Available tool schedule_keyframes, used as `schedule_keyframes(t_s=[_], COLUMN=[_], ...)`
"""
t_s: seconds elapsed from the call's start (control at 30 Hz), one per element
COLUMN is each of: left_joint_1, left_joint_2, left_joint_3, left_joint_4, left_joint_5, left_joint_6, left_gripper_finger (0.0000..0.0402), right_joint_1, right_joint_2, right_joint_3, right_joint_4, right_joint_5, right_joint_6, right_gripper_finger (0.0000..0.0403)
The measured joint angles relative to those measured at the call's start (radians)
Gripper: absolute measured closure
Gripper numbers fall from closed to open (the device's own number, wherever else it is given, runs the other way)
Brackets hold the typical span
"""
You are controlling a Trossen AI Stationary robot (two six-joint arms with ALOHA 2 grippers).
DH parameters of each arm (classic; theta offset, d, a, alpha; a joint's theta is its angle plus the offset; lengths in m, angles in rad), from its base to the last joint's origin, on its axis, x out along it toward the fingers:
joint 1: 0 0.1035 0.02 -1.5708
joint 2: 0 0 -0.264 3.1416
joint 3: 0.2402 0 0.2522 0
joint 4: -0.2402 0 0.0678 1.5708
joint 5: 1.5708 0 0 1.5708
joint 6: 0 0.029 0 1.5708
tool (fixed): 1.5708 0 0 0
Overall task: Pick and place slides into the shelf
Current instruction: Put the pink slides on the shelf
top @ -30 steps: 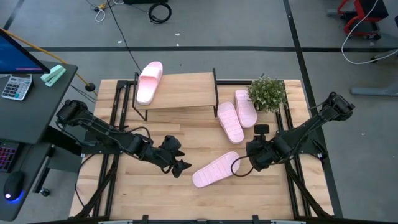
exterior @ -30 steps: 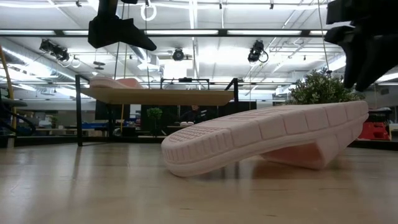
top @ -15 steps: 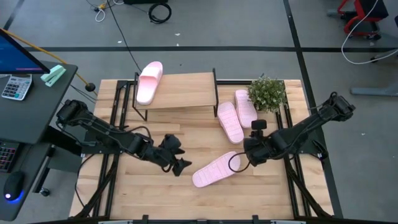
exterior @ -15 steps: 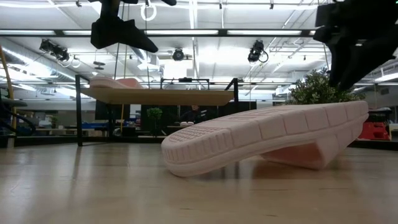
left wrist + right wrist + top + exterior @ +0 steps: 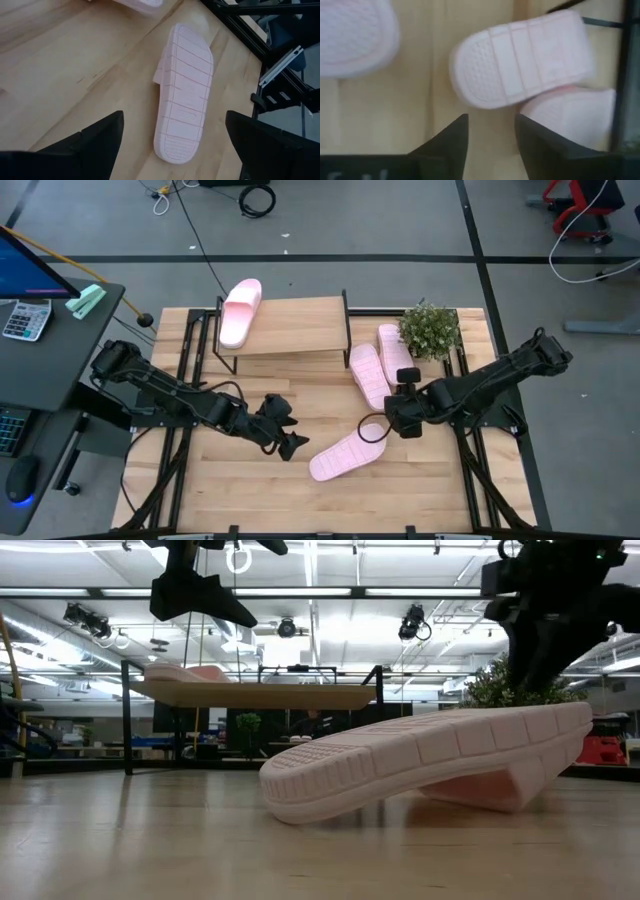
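One pale pink slide [image 5: 345, 452] lies sole up on the table, propped on its strap [image 5: 500, 788] and one end. My left gripper [image 5: 288, 444] hovers open to its left, and that slide's sole [image 5: 183, 100] shows in the middle of the left wrist view. My right gripper [image 5: 388, 423] hangs open above the table, between this slide and two slides [image 5: 368, 376] [image 5: 395, 352] beside the plant. One of those [image 5: 520, 65] lies sole up, overlapping the other [image 5: 570, 115]. Another slide [image 5: 240, 312] rests on the shelf's plank top [image 5: 295, 328].
A small potted plant [image 5: 430, 330] stands at the far right, close to the two slides. The shelf's black frame legs [image 5: 345, 330] stand on the far half of the table. Bare wood [image 5: 220, 480] lies along the near edge.
My right gripper has moved away from the near slide's right end, toward the far edge and slightly left, closing on the pair of slides beside the plant. The near slide has stayed where it was.
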Motion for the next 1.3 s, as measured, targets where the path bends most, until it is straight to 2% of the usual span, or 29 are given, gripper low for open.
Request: schedule_keyframes(t_s=[0.17,0.3,0.4,0.63,0.77,0.93,1.2,1.3], left_joint_1=[0.0,0.0,0.0,0.0,0.0,0.0,0.0,0.0], left_joint_2=[0.0,0.0,0.0,0.0,0.0,0.0,0.0,0.0], left_joint_3=[0.0,0.0,0.0,0.0,0.0,0.0,0.0,0.0], left_joint_4=[0.0,-0.002,-0.008,-0.008,-0.009,-0.01,-0.012,-0.015], left_joint_5=[0.0,0.0,0.0,0.0,-0.001,-0.001,0.0,0.0], left_joint_6=[0.0,0.0,0.0,0.0,0.0,0.0,-0.001,-0.001], left_gripper_finger=[0.0047,0.0047,0.0047,0.0047,0.0047,0.0047,0.0047,0.0047], right_joint_1=[-0.01,-0.01,-0.01,-0.007,-0.006,-0.008,-0.027,-0.037], right_joint_2=[0.013,0.064,0.115,0.232,0.275,0.289,0.289,0.29], right_joint_3=[0.0,0.0,0.0,0.0,0.0,0.0,0.0,0.0], right_joint_4=[0.051,0.051,0.07,0.103,0.104,0.144,0.192,0.189], right_joint_5=[-0.091,-0.071,-0.026,0.017,0.093,0.181,0.22,0.22], right_joint_6=[-0.114,-0.16,-0.167,-0.175,-0.177,-0.145,-0.135,-0.114], right_gripper_finger=[0.0171,0.0136,0.0125,0.0131,0.0136,0.0144,0.0158,0.0177])
